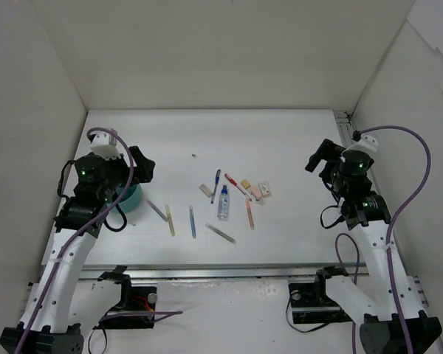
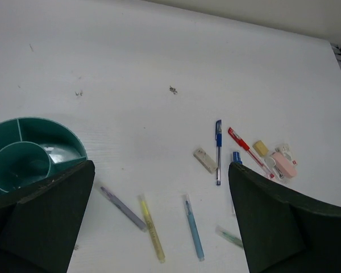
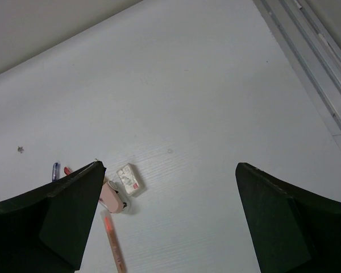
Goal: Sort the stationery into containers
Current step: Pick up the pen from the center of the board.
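Note:
The stationery lies scattered mid-table: a purple pen [image 1: 157, 210], a yellow one [image 1: 170, 220], a blue highlighter [image 1: 192, 221], a green one [image 1: 220, 233], a blue-capped tube [image 1: 223, 203], a blue pen [image 1: 215, 185], a red pen [image 1: 238, 186], an orange highlighter [image 1: 249, 214] and small erasers [image 1: 256, 192]. At the left stands the teal container [image 1: 131, 198], with a smaller cylinder [image 2: 20, 165] inside it. My left gripper [image 1: 142, 168] hovers open above the container's right side, nothing between its fingers. Open and empty too, my right gripper [image 1: 321, 158] hangs right of the erasers; its wrist view shows a white eraser [image 3: 129, 179] and a pink one [image 3: 112, 198].
White walls enclose the table on three sides. A metal rail [image 3: 307, 62] runs along the right edge. A small dark speck [image 1: 194, 155] lies behind the stationery. The arm bases sit at the near edge.

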{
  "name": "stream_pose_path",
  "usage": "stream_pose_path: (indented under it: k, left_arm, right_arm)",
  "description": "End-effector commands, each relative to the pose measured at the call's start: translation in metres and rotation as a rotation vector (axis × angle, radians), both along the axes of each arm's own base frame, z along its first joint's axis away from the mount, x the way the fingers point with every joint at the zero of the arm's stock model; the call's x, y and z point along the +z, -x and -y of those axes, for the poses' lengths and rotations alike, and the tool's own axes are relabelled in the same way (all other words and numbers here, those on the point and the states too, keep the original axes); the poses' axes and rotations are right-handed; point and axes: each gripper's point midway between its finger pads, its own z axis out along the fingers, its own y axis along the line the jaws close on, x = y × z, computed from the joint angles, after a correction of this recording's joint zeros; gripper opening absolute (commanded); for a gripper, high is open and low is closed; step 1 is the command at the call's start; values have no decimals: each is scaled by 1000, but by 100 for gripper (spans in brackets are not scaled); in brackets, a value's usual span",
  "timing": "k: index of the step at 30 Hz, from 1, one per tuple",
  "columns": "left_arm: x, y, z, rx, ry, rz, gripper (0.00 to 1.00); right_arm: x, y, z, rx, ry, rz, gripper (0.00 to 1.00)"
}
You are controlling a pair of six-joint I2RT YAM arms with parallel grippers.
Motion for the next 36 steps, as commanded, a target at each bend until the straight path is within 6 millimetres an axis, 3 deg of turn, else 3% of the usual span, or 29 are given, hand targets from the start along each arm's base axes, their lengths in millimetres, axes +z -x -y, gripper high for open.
stream_pose_path:
  k: [1, 9, 12, 13, 15, 21, 30, 36]
  left_arm:
    - [9, 1, 12, -28, 16, 5, 100]
    - [-62, 7, 45, -34, 75, -226, 100]
    - [-91, 13, 45, 86, 125, -342, 100]
    - [-102, 12, 30, 183, 108, -367, 100]
    - [-115, 14, 25, 291, 146, -409, 100]
    - [-140, 6, 11, 497, 190, -458, 100]
    - [-181, -16, 4, 707, 130, -580, 94]
    - [-202, -24, -3, 818, 113, -599, 83]
  right_arm:
    - [25, -10, -11, 57, -26, 64, 98]
    - [8, -28, -25, 126, -43, -9, 98]
    - [2, -34, -30, 149, -58, -33, 98]
    - [0, -35, -29, 145, -56, -39, 98]
    - [1, -36, -28, 132, -57, -40, 98]
    - [1, -38, -15, 63, -33, -30, 98]
    - [-6, -39, -20, 96, -19, -52, 98]
    - [-10, -42, -19, 100, -12, -66, 98]
